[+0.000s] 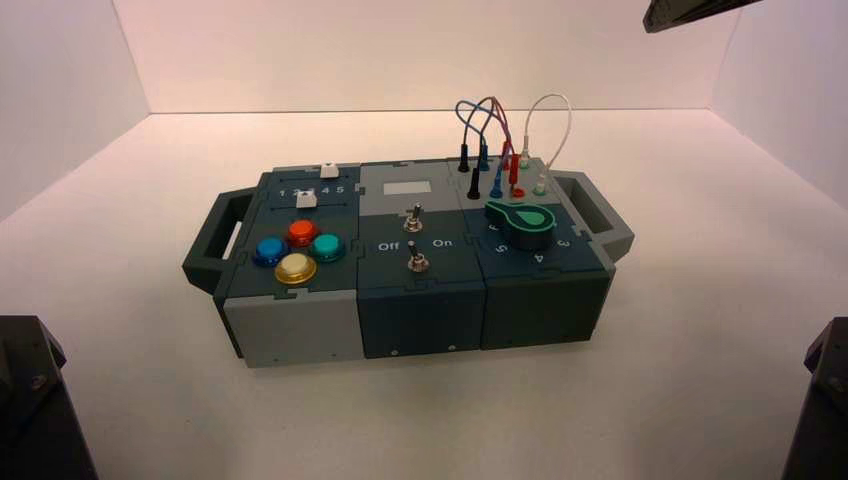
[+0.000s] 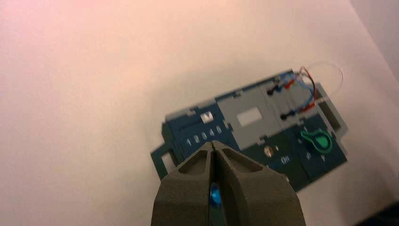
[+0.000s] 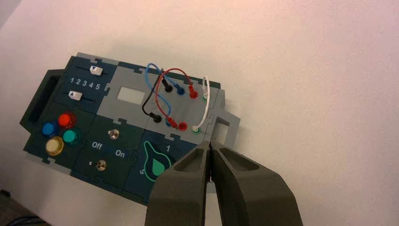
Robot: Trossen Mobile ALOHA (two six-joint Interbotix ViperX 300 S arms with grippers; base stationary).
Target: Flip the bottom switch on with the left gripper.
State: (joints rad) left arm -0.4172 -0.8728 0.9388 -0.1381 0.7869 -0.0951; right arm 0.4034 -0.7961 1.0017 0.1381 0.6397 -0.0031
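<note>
The bottom switch (image 1: 417,262) is a small toggle on the dark blue middle panel of the box (image 1: 300,325), nearest the front edge, below the "Off" and "On" lettering. It also shows in the right wrist view as the bottom switch (image 3: 100,165). My left gripper (image 2: 214,143) hovers shut and empty, well back from the box on the slider and button side. Its fingers (image 2: 188,188) cover the near part of the box. My right gripper (image 3: 209,141) hangs shut and empty off the knob end, also clear of the box.
The twin top toggle (image 1: 413,213) sits behind the bottom one. Coloured buttons (image 1: 297,252) and white sliders (image 1: 306,199) fill the left panel. A green knob (image 1: 520,222) and plugged wires (image 1: 500,140) stand on the right. Both parked arms (image 1: 35,400) show in the lower corners.
</note>
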